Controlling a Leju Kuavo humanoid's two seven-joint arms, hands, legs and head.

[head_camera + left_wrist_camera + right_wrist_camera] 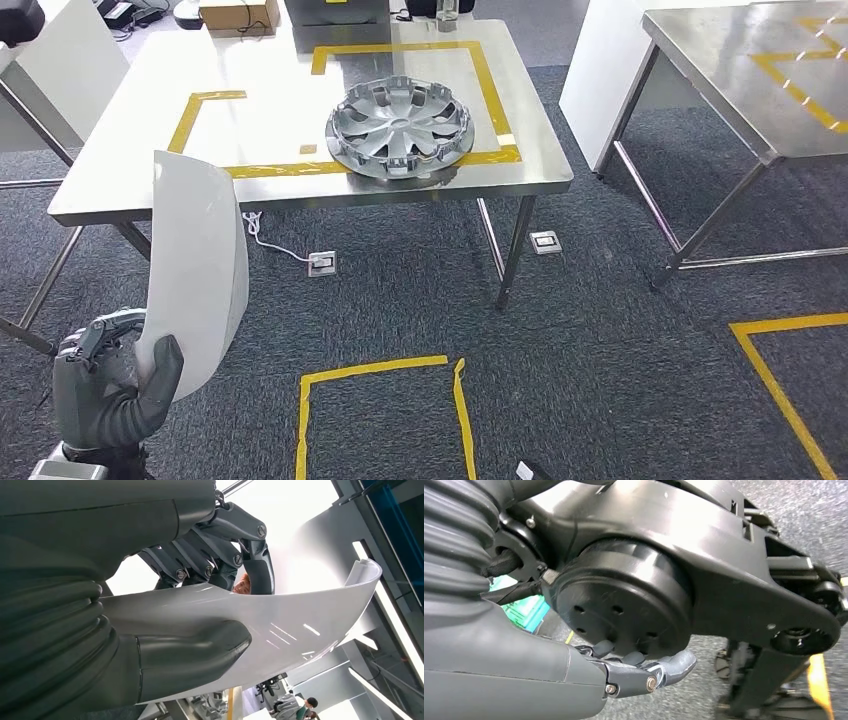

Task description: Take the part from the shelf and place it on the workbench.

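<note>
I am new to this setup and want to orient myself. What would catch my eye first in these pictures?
First, the large curved white panel, held upright by the left hand at the lower left of the head view, thumb pressed on its near face. Next, the silver wheel cover lying on the steel workbench, over the front line of the yellow tape rectangle.

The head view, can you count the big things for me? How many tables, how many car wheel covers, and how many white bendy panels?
Steel tables: 2, the workbench ahead and a second table to its right.
Silver wheel covers: 1, the wheel cover lying on the workbench.
White curved panels: 1, the panel gripped by the left hand.
Total: 4
</note>
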